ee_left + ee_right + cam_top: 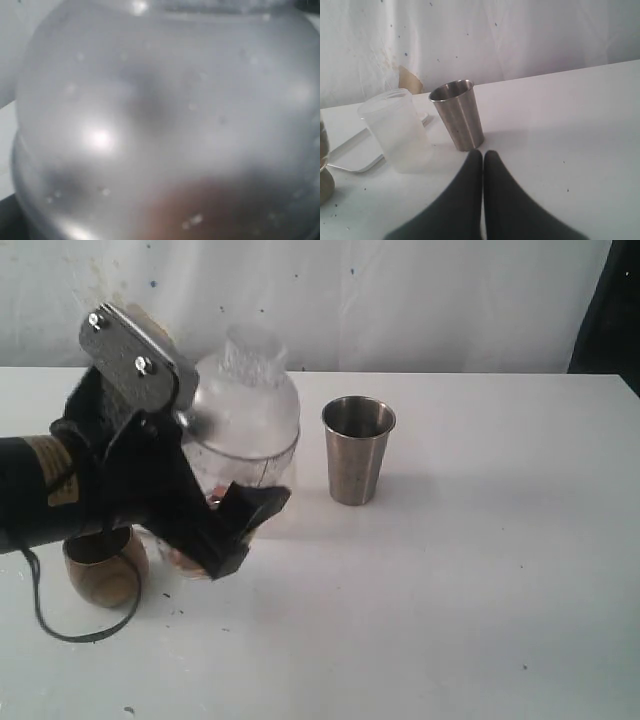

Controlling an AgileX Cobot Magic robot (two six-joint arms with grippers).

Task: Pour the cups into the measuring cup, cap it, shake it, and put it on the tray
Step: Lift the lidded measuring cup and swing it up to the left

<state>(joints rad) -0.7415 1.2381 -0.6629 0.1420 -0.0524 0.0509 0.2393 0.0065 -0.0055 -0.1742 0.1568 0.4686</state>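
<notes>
Left gripper (pixel 225 525) clasps the dome cap on the measuring cup beside the steel tumbler (pixel 358 452), hiding the cup's lower half. The arm's yellow label (pixel 58 483) is unreadable. Right gripper (pixel 483 156) fingers pressed together, empty.

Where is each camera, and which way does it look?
Exterior: off the arms, above the white table, facing the white backdrop; the black left arm shows, holding the dome cap on the tall clear plastic measuring cup.
Left wrist: on the left arm, right up against that cap, which fills the picture; no gripper shows clearly.
Right wrist: on the right arm, looking past its shut right gripper at the shiny tapered steel tumbler.
Shared: exterior and right wrist both see the tumbler.
</notes>
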